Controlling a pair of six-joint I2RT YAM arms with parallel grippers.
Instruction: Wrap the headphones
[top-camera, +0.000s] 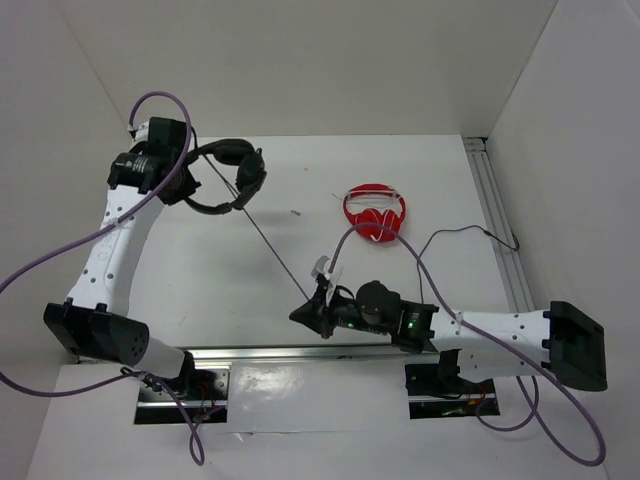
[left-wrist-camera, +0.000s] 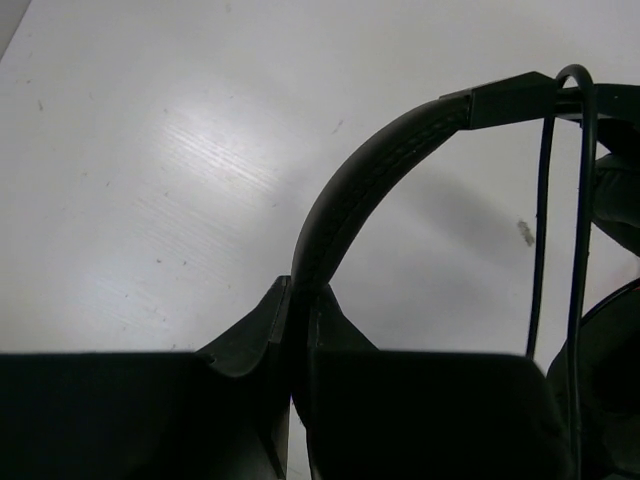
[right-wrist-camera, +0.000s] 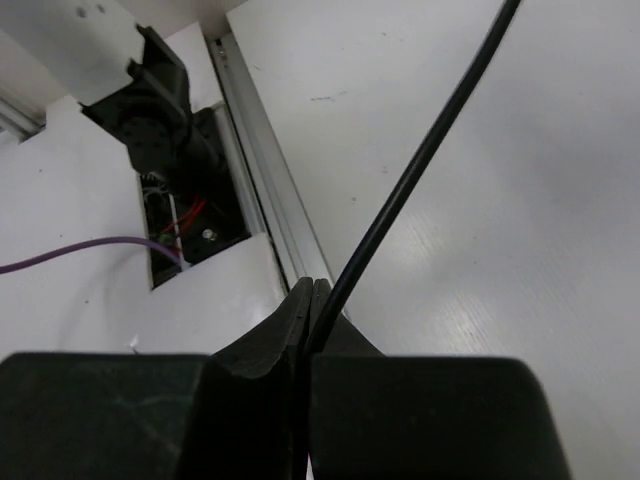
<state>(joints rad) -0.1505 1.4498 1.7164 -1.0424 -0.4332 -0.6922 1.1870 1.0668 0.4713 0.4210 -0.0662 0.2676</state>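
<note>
Setting: white worktop (top-camera: 420, 170) enclosed by plain white walls, with an aluminium rail (top-camera: 497, 220) along its right edge.

Item 1: black headphones (top-camera: 250, 172), far-left part of the worktop, held up by the left arm. The upper band arches from the tool toward one padded earcup. In the left wrist view two thin black strands run down at the right, in front of the earcups.

Item 2: left tool (left-wrist-camera: 298, 330), closed, its fingers pinching the padded headband (left-wrist-camera: 350, 190) edge-on.

Item 3: cable (top-camera: 265, 238), thin and black, stretched in a straight diagonal line from the headphones to the near centre of the worktop.

Item 4: right tool (right-wrist-camera: 312, 310), closed, its fingers clamped together on the cable just beside the near edge.

Item 5: red headphones (top-camera: 375, 215), lying flat right of centre, apart from both tools. A separate thin dark lead trails from near them toward the rail.
</note>
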